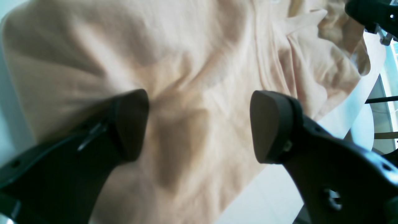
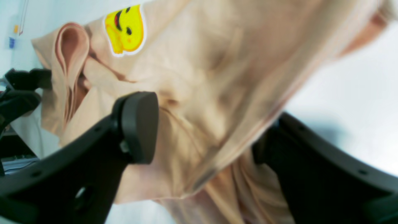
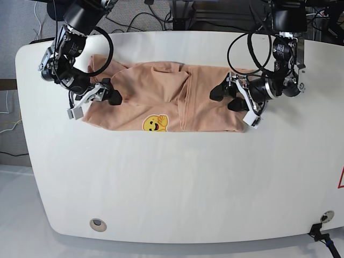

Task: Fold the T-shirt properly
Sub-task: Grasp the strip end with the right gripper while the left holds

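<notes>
Both spread apart, right claw (image 3: 109, 91) and left claw (image 3: 221, 97) at opposite ends of T-shirt (image 3: 161, 99) mid-frame on white surface (image 3: 172, 177).

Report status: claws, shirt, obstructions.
Left claw open over shirt's end. Right claw open, fabric between fingers. T-shirt partly folded, wrinkled, smiley up. Nothing in the way.

White table (image 3: 177, 177) fills most of our base view, rounded corners. We note black cables (image 3: 161, 16) bunched behind its far edge, grey floor (image 3: 13, 209) at left.
</notes>
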Available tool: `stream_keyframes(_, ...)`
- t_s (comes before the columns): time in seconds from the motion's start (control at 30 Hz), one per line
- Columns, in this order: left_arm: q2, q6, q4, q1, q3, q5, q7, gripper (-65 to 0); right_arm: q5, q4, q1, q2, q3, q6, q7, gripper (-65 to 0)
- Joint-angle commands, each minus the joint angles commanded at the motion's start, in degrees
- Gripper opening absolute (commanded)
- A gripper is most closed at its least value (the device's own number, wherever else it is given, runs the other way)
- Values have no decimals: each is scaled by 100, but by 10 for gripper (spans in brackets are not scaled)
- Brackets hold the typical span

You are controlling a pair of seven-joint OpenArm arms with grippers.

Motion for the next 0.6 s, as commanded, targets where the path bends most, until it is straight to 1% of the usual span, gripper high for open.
stream_keyframes(0.07,0,0,0,0,0,-9,0,-170,9,0,0,0,0,0,0,-366)
stream_keyframes(0.23,0,0,0,0,-9,-9,0,-171,0,9,0,0,0,0,-18,-632)
stream_keyframes(0.27,0,0,9,0,-9,-9,0,-173,-9,9,0,0,0,0,-18,-650)
stream_keyframes(0.3,0,0,9,-9,-18,-9,0,-184,-18,9,0,0,0,0,-18,-650)
stream_keyframes(0.33,0,0,9,-18,-18,-9,0,-227,-26,9,0,0,0,0,-18,-650)
stream_keyframes(0.37,0,0,9,-26,-18,-9,0,-288,-26,9,0,0,0,0,-18,-650)
stream_keyframes(0.4,0,0,9,-26,-44,-9,0,-364,-26,9,0,0,-9,0,-18,-650)
stream_keyframes(0.47,0,0,53,-26,-255,-9,0,-504,-26,9,-9,0,-9,0,-18,-650)
stream_keyframes(0.5,0,0,105,-18,-360,9,0,-549,-26,9,-9,0,-9,0,-18,-650)
stream_keyframes(0.53,0,0,149,-18,-422,0,0,-558,-26,9,-9,0,-9,0,-18,-650)
stream_keyframes(0.6,-9,0,264,-9,-615,9,9,-548,-26,9,-9,0,-9,0,-18,-650)
